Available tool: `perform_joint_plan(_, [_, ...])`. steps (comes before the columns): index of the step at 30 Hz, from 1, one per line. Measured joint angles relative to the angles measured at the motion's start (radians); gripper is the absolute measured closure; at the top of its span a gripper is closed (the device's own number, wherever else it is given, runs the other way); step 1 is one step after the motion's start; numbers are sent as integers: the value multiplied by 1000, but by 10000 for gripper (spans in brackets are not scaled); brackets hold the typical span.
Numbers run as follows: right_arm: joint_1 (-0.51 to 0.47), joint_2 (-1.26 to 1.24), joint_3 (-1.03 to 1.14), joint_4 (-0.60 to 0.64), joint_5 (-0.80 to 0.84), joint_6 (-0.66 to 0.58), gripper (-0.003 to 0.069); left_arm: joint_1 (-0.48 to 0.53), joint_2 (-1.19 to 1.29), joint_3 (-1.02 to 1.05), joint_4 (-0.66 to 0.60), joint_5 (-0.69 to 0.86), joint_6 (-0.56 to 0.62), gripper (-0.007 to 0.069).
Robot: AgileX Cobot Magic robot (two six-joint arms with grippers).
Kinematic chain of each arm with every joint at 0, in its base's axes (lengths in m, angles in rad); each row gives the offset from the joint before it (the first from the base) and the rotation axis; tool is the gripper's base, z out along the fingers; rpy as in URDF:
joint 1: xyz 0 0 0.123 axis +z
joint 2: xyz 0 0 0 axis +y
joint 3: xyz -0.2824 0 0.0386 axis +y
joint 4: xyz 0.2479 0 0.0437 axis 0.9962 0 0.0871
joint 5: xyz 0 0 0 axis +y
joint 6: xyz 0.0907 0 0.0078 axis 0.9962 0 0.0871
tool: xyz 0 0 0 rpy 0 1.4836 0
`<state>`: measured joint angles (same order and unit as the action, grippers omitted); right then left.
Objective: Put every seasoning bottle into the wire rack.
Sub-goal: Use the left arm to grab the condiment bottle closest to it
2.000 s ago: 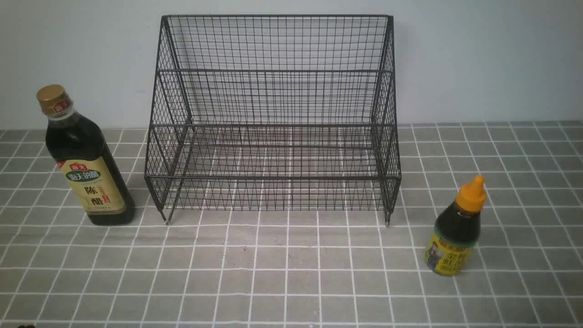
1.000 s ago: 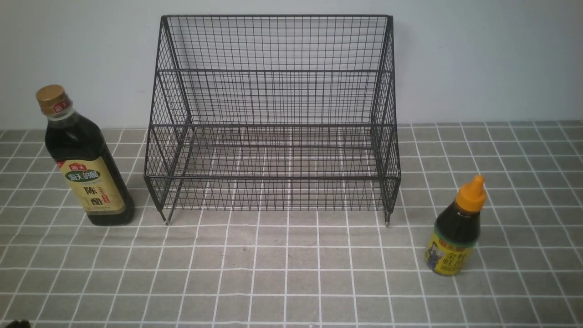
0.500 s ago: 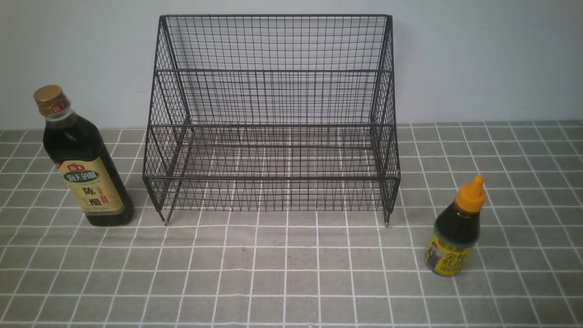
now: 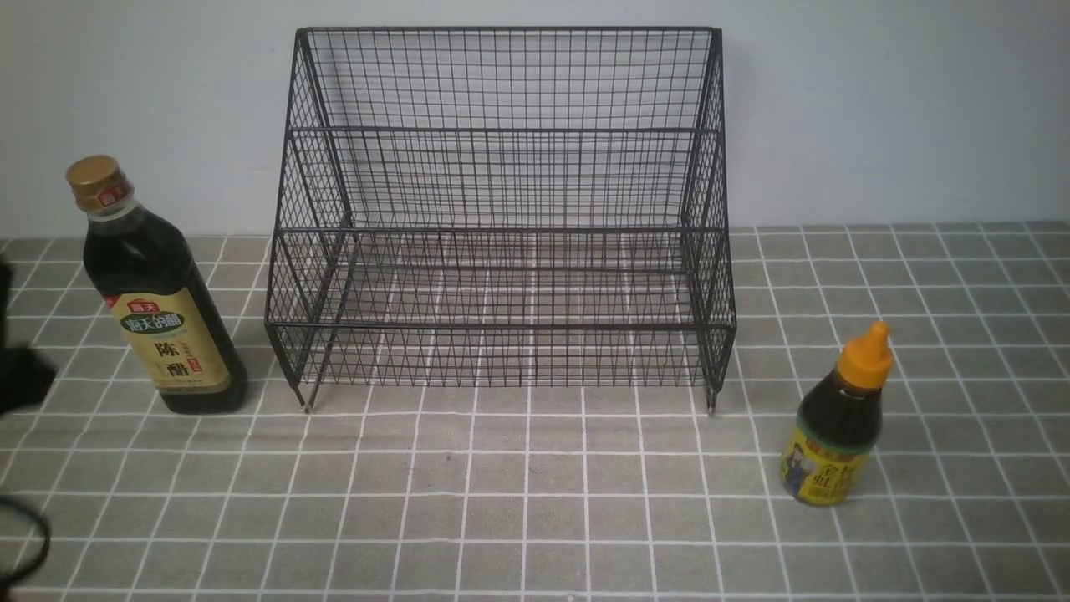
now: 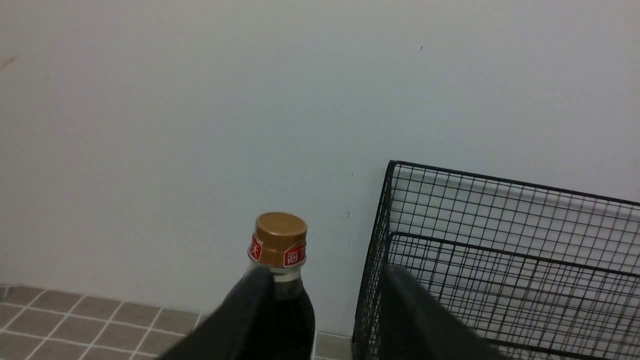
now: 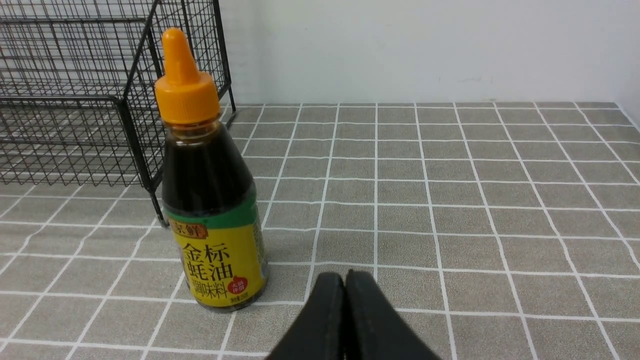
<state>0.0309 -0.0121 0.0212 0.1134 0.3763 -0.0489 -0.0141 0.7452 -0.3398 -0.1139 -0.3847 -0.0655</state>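
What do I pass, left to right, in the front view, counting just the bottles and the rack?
Gold-capped dark bottle → black wire rack → orange-nozzled bottle with the yellow label

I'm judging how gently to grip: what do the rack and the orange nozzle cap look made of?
Wire rack: probably black-coated metal, satin finish; thin, straight rods and fine mesh.

Orange nozzle cap: likely plastic, smooth with soft sheen; moulded one-colour body.

The right arm's fingers (image 6: 320, 320) are plain matte black and taper to narrow tips. The left arm's fingers (image 5: 425, 315) look dark too, perhaps black, though blurred. A thin dark cable (image 4: 40, 535) curves beside the left arm's blurred black body (image 4: 21, 380).
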Motion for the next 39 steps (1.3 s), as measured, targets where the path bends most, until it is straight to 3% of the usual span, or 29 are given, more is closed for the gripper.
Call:
perform_joint_plan(2, [0,0,0,0,0,0,673,0,105,-63,-16,-20,38,158])
perform_joint_plan(6, [0,0,0,0,0,0,673,0,250,-153,-72,-61,86,41])
perform_joint_plan(9, [0,0,0,0,0,0,673,0,364,-225,-120,-90,126,8])
perform_joint_plan(17, [0,0,0,0,0,0,673,0,619,-397,-225,-96,244,12])
perform_joint_plan(28, [0,0,0,0,0,-11,673,0,827,-451,-283,-111,261,90])
perform_joint_plan(32, [0,0,0,0,0,-12,673,1,813,-452,-276,-114,277,317])
perform_joint_plan(39, [0,0,0,0,0,-15,673,1,643,-446,-267,70,275,321])
